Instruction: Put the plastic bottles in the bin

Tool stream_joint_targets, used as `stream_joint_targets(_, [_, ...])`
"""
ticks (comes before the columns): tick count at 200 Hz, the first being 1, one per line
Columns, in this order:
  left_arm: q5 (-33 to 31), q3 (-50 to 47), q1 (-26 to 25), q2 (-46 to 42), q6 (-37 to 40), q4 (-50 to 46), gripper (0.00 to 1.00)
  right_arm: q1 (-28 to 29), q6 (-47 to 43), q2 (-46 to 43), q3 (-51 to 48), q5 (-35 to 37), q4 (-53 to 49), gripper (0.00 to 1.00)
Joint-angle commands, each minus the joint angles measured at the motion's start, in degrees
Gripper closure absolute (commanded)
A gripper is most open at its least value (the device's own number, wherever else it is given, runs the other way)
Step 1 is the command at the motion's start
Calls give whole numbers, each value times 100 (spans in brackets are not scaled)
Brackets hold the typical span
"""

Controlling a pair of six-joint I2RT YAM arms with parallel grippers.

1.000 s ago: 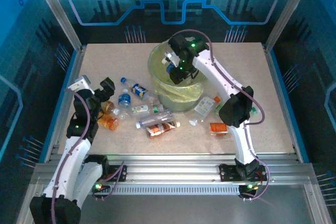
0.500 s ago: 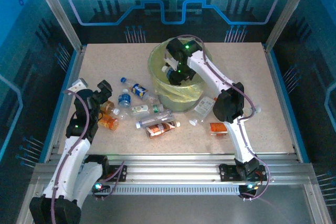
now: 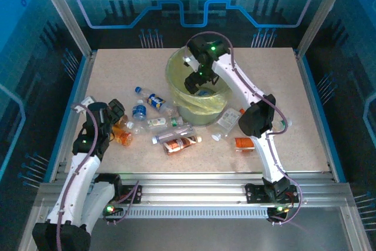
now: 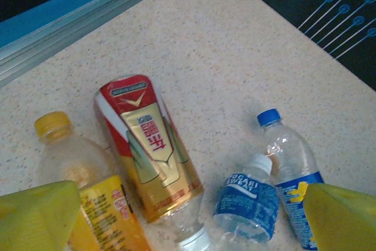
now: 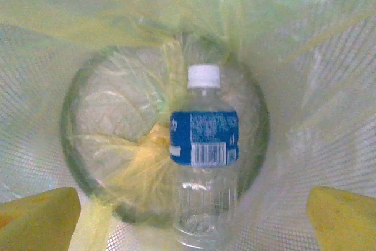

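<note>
Below the wide-spread left gripper (image 4: 188,218), a red-and-gold-labelled clear plastic bottle (image 4: 150,157): probably light, crushable, slippery; grip mid-label. Right gripper (image 5: 194,218) likewise wide, empty.

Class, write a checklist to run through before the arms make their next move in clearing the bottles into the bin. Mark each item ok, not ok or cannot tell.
1. Right gripper open and empty above the bin: ok.
2. White-capped bottle lying inside the bin: ok.
3. Left gripper open: ok.
4. A bottle under the left gripper to pick: ok, the red-and-gold bottle lies below it.
5. Left gripper low enough to close on it: cannot tell.
6. Table free of bottles: not ok, several bottles lie beside the bin.
</note>
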Motion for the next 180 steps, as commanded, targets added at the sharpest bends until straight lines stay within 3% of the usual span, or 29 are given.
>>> stream_joint_targets(1, [-206,143,54,-113,-280,-646,1,-59,-97,-362,353,-30,-32,0])
stream_joint_targets(48, [-615,84,104,-176,-800,-1503,1,-143,11,-1009,358,-304,275,0])
stream_joint_targets(92, [-221,-128,463,-16,-894,-1394,1,-283,374,-1746,-259,-416,715,0])
stream_joint_targets(180, [1992,-592,1944,1323,-838,126,1,-456,1115,-3337,-2449,387,1734,0])
